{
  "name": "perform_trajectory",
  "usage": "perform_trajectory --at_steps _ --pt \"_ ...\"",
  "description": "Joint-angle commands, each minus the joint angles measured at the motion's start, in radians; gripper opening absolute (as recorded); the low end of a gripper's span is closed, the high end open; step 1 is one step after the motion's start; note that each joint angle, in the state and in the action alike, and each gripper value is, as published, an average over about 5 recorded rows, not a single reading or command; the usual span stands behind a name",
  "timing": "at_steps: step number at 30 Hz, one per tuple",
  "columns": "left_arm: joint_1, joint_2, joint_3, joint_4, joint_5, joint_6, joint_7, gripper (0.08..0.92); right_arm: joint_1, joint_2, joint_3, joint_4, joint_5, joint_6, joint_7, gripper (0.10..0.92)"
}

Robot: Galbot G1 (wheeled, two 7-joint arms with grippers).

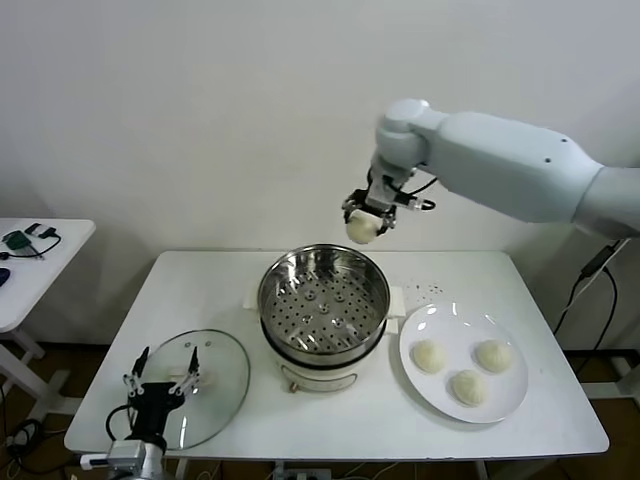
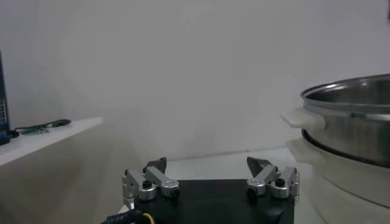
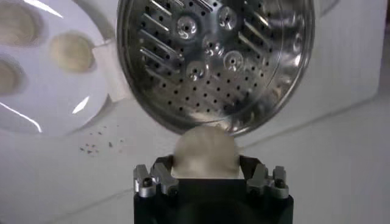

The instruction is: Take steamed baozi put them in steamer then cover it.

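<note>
My right gripper [image 1: 363, 226] is shut on one steamed baozi [image 1: 361, 228] and holds it in the air above the far rim of the steamer [image 1: 323, 300]. In the right wrist view the baozi [image 3: 204, 152] sits between the fingers, with the steamer's empty perforated floor [image 3: 213, 55] below. Three baozi [image 1: 466, 370] lie on the white plate [image 1: 500, 408] to the right of the steamer. The glass cover [image 1: 222, 372] lies flat on the table at the front left. My left gripper [image 1: 163, 378] is open and parked over the cover's near edge.
The white table [image 1: 330, 425] carries everything. A second small table [image 1: 40, 260] with cables stands at the far left. The steamer's white base and handle [image 2: 301, 119] show close by in the left wrist view.
</note>
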State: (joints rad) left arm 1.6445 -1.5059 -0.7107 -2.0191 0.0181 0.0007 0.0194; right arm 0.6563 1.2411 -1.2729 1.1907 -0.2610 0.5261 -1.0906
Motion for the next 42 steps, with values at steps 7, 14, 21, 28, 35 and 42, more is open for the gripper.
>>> perform_trajectory --at_steps 7,14,21,28,35,42 --pt "0.018 0.011 0.002 -0.001 0.0 -0.004 0.002 0.823 -0.186 0.108 0.049 -0.048 -0.285 0.118 0.036 0.721" --pt "0.022 0.015 0.008 0.011 -0.002 -0.005 -0.001 0.823 -0.224 0.141 0.047 -0.129 -0.316 0.137 0.053 0.721" --pt "0.02 0.013 0.007 0.02 -0.002 -0.006 -0.005 0.823 -0.255 0.16 0.056 -0.169 -0.324 0.135 0.054 0.725" --pt "0.017 0.011 0.009 0.028 -0.001 -0.005 -0.008 0.823 -0.261 0.164 0.053 -0.169 -0.289 0.117 0.051 0.811" --pt "0.016 0.01 0.01 0.027 0.001 -0.003 -0.01 0.823 -0.212 0.119 0.064 -0.109 -0.238 0.113 0.026 0.823" --pt "0.022 0.012 0.009 0.025 0.0 -0.004 -0.009 0.823 -0.032 -0.009 0.008 -0.003 0.003 0.09 -0.005 0.823"
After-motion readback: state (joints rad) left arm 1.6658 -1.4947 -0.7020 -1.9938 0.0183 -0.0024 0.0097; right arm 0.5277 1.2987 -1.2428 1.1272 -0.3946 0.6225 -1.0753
